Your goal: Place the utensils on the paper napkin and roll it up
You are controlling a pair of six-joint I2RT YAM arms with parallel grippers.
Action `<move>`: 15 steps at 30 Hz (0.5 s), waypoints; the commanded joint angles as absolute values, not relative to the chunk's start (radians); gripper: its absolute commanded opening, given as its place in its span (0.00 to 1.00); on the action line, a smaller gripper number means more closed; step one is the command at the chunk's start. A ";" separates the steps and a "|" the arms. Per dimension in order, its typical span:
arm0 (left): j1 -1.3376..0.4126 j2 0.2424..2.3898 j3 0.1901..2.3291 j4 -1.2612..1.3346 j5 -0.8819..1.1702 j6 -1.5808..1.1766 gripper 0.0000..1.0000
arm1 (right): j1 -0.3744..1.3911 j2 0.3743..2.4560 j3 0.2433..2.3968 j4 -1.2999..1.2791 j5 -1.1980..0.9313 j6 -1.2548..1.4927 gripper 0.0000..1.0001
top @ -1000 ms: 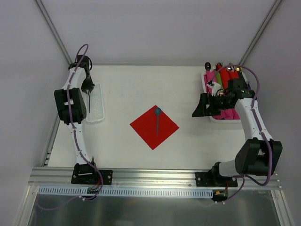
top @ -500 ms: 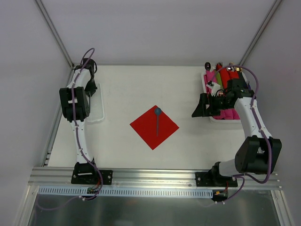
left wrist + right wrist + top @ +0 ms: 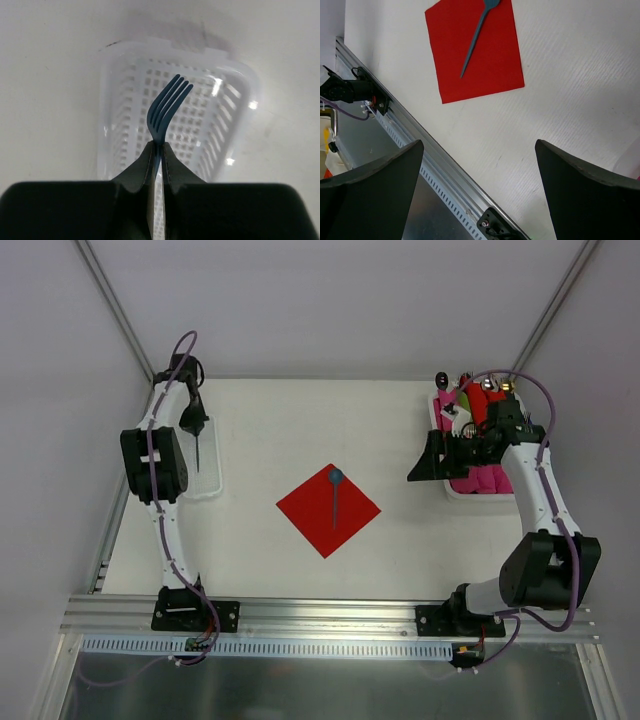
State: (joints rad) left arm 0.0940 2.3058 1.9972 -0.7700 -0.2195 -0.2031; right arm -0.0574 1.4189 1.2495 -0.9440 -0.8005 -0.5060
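At the left edge of the table (image 3: 260,420) the left gripper (image 3: 193,426) (image 3: 159,150) is clamped on the handle of a dark blue fork (image 3: 199,452) (image 3: 167,106), whose tines point away from the fingers over a white perforated basket (image 3: 206,486) (image 3: 111,95). In the middle of the table the red paper napkin (image 3: 350,515) (image 3: 495,55) lies flat, turned like a diamond, with a blue spoon (image 3: 335,495) (image 3: 475,44) resting along it. At the right the right gripper (image 3: 426,466) (image 3: 479,145) hangs with its jaws spread wide and nothing between them, beside a white tray (image 3: 455,493) of pink and red rolled bundles (image 3: 486,481).
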 commanded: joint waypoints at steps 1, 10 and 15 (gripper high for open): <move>0.071 2.038 2.000 -0.781 -0.117 -0.247 0.00 | -0.066 1.401 1.334 -0.948 -0.893 -0.480 0.99; 0.071 1.551 1.683 -0.527 0.623 -0.411 0.00 | -0.032 1.368 1.379 -0.692 -1.074 -0.209 0.99; 0.058 1.252 1.111 0.425 0.925 -0.965 0.00 | 0.060 1.319 1.336 -0.392 -1.098 -0.013 0.99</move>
State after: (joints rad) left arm 0.0696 1.2922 1.3674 -0.1383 0.6460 -0.5789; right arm 0.0086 1.3838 1.3365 -0.6361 -1.0252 -0.1719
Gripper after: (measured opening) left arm 0.025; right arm 0.991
